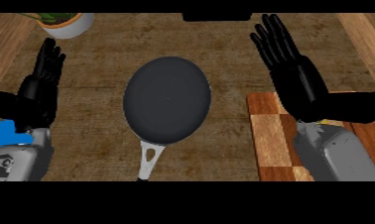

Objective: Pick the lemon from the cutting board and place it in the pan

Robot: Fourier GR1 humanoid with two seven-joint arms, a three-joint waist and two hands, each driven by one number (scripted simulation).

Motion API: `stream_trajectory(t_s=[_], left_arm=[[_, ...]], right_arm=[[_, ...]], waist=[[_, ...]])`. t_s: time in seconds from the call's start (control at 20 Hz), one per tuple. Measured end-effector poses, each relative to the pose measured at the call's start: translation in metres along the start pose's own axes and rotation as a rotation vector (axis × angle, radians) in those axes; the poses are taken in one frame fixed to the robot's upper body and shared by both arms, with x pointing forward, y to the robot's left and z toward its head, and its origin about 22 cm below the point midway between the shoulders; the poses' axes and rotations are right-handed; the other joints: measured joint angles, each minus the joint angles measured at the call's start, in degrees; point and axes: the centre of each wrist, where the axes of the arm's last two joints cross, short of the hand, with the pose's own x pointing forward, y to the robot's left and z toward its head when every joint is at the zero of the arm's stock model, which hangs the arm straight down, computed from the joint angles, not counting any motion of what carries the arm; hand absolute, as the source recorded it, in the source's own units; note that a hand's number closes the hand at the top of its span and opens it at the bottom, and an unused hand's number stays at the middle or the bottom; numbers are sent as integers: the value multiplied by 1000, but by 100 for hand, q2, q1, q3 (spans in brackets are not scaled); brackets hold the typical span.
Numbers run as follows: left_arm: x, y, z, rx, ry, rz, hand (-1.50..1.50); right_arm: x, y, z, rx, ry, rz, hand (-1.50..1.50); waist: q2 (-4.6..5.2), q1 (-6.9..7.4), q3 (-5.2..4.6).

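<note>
A dark round pan [167, 99] lies in the middle of the counter, its pale handle [151, 159] pointing toward me. A checkered wooden cutting board [272, 134] sits at the lower right, partly covered by my right forearm. A sliver of the yellow lemon shows beside my right wrist, over the board; my right arm hides the rest. My right hand [294, 77] is open, fingers straight, raised over the board's far edge. My left hand [40, 86] stays open at the left edge, fingers up, resting. The pan holds nothing.
A white pot with a green plant [66, 23] stands at the far left corner. A dark object [217, 17] sits at the back edge. Wooden strips border the counter at both sides.
</note>
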Motion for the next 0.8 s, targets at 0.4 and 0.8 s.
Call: stream_trajectory(t_s=[0.4, 0.8], left_arm=[[-3, -13, 9, -78, 89, 93, 0], [-4, -18, 13, -123, 151, 156, 0]], right_arm=[[23, -83, 3, 350, 6, 68, 150], [67, -204, 49, 394, -24, 377, -150]], waist=[[51, 67, -43], [80, 15, -15]])
